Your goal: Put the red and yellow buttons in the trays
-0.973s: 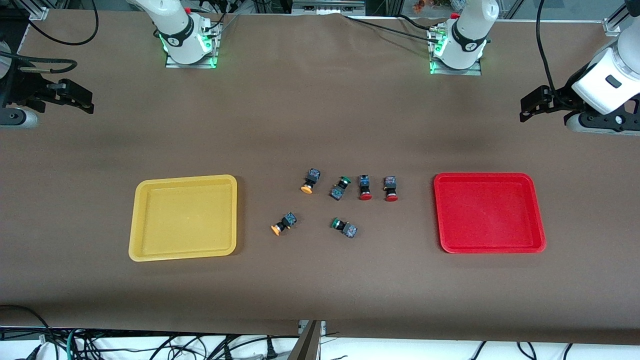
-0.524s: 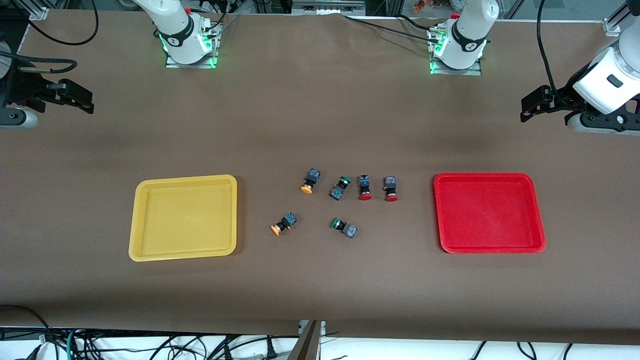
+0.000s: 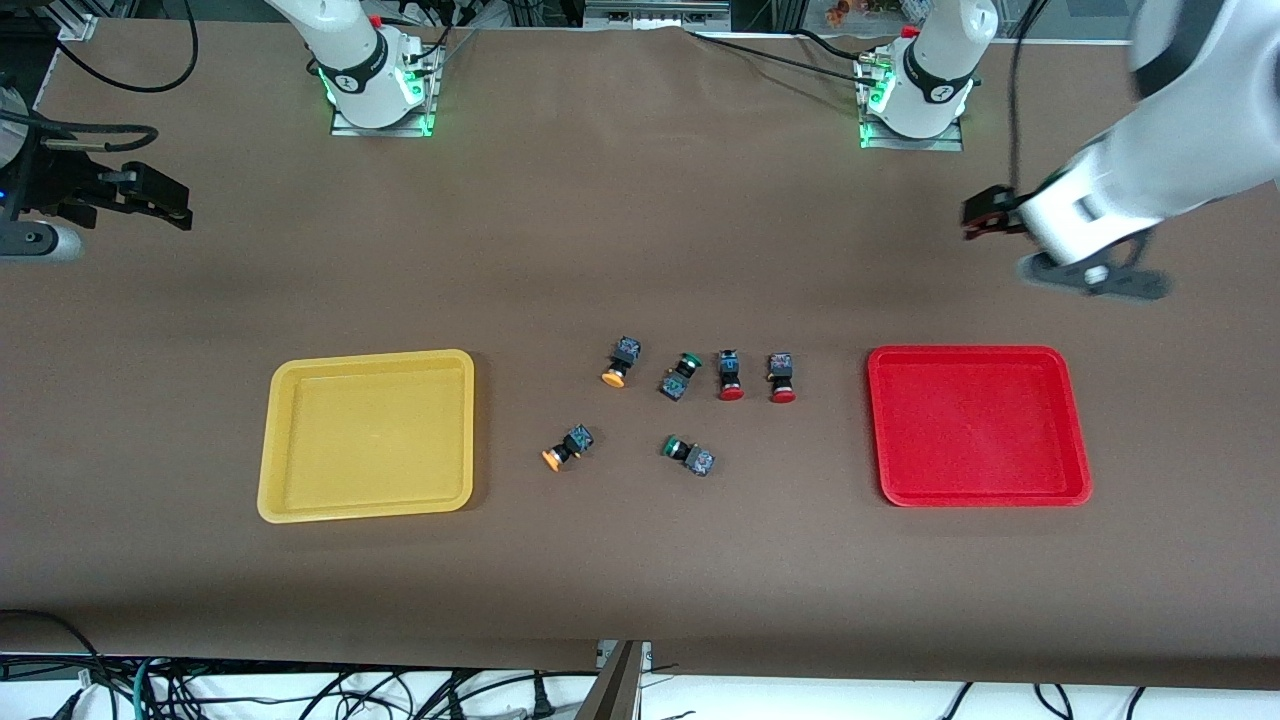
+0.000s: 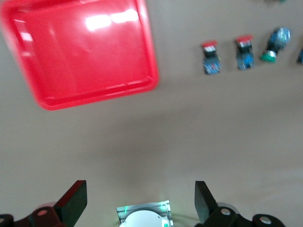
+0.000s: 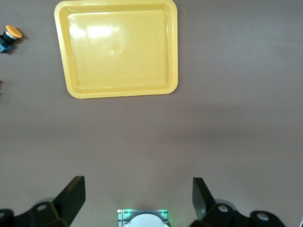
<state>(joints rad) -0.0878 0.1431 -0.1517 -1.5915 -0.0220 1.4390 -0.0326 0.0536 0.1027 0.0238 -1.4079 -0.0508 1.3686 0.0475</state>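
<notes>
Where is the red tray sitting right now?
In the front view the red tray lies flat on the table toward the left arm's end, beside the two red-capped buttons. It holds nothing.

— What sort of place are you working in here?

— You're in a robotics lab. Your desk [image 3: 640,560] is covered in plain brown sheeting, and two white robot arms are bolted to it on metal plates: the bases sit side by side along the far edge, both glowing green.

— Anything else that tells you that?

— Look at the edges. You've got aluminium framing [image 3: 655,14] along the top of the front view, black cables [image 3: 760,55] trailing across the desk, and a tangle of wires [image 3: 300,690] on the floor under the edge nearest the front camera.
</notes>
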